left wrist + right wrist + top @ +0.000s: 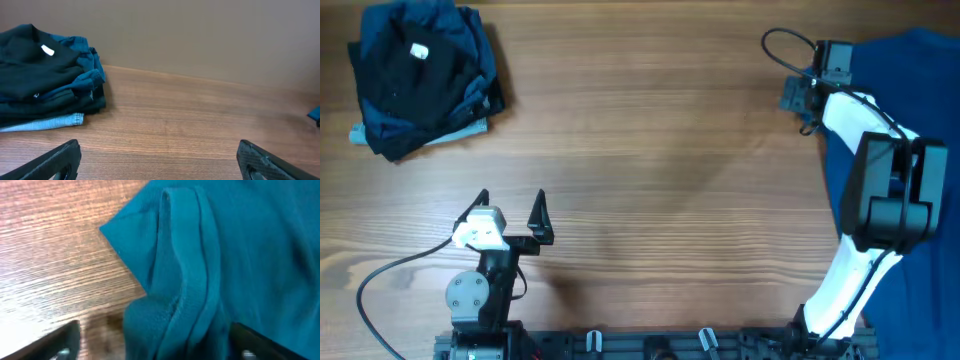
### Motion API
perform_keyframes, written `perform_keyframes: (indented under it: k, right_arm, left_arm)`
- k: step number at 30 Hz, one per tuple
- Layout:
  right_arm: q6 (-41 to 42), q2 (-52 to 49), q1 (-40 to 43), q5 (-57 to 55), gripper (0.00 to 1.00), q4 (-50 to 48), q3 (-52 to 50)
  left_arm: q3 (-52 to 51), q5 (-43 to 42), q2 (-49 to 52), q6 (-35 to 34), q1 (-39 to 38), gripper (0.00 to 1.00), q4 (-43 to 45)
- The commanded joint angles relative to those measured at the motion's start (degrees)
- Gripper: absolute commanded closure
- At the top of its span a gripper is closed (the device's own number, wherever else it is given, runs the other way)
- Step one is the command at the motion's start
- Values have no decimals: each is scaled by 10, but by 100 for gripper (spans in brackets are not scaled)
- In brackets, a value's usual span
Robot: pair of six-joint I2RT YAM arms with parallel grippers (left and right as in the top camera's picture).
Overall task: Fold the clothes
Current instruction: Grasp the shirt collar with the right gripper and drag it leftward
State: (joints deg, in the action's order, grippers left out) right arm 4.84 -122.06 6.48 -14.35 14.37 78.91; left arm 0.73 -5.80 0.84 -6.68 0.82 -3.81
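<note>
The right gripper (155, 342), jaws spread wide and empty, hangs over the blue garment (250, 255). Its bunched hem (187, 280) starts between the jaws and runs straight ahead, with cloth spreading past the right jaw. The left gripper (512, 212), also spread, sits well apart, facing the folded pile (420, 75).

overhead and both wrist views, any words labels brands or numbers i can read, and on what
No text can be read in any view.
White tag on the black garment: too small to read, looks blank.
Blue garment: no print or label showing.
Table: bare wood grain, no markings.
</note>
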Motion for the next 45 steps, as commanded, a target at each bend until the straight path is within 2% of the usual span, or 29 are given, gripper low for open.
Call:
perform_keyframes:
  k: [1,2,3,4,6,8,11,13,15,17,24,31,33,38,40,42,45]
  right_arm:
    - [14,-33,0,16,23,-2,11]
    - [14,-37,0,16,29,-1,11]
    - [14,-37,0,16,43,2,11]
    - [14,-37,0,16,53,7,11]
    - [13,-35,0,32,63,13,11]
    - [13,-26,-2,100,74,18,11]
    - [28,-17,-6,244,83,17,11]
    - [72,-17,-22,336,92,13,11]
    - [105,-17,-50,377,96,2,11]
    - [137,-17,-81,378,96,-3,11]
    - [247,-17,-280,378,96,-38,11]
    - [303,-25,-493,365,94,-75,11]
    - [322,-25,-528,363,94,-76,11]
    - [328,-25,-578,401,92,-79,11]
    - [327,-25,-586,426,87,-77,11]
    - [316,-21,-583,423,72,-75,11]
    - [273,36,-553,378,66,-35,11]
  left_arm:
    - [-4,3,-4,7,2,0,0]
    - [-4,3,-4,7,2,0,-1]
    - [-4,3,-4,7,2,0,-1]
    - [-4,3,-4,7,2,0,-1]
    - [-4,3,-4,7,2,0,0]
    - [-4,3,-4,7,2,0,-1]
    - [-4,3,-4,7,2,0,-1]
    - [-4,3,-4,7,2,0,-1]
    - [-4,3,-4,7,2,0,-1]
    - [-4,3,-4,7,2,0,0]
    - [-4,3,-4,7,2,0,-1]
    - [-4,3,-4,7,2,0,0]
    - [-4,3,-4,7,2,0,0]
    - [-4,3,-4,7,2,0,0]
    - [-4,3,-4,7,2,0,-1]
    - [-4,3,-4,7,2,0,0]
    - [-4,3,-4,7,2,0,0]
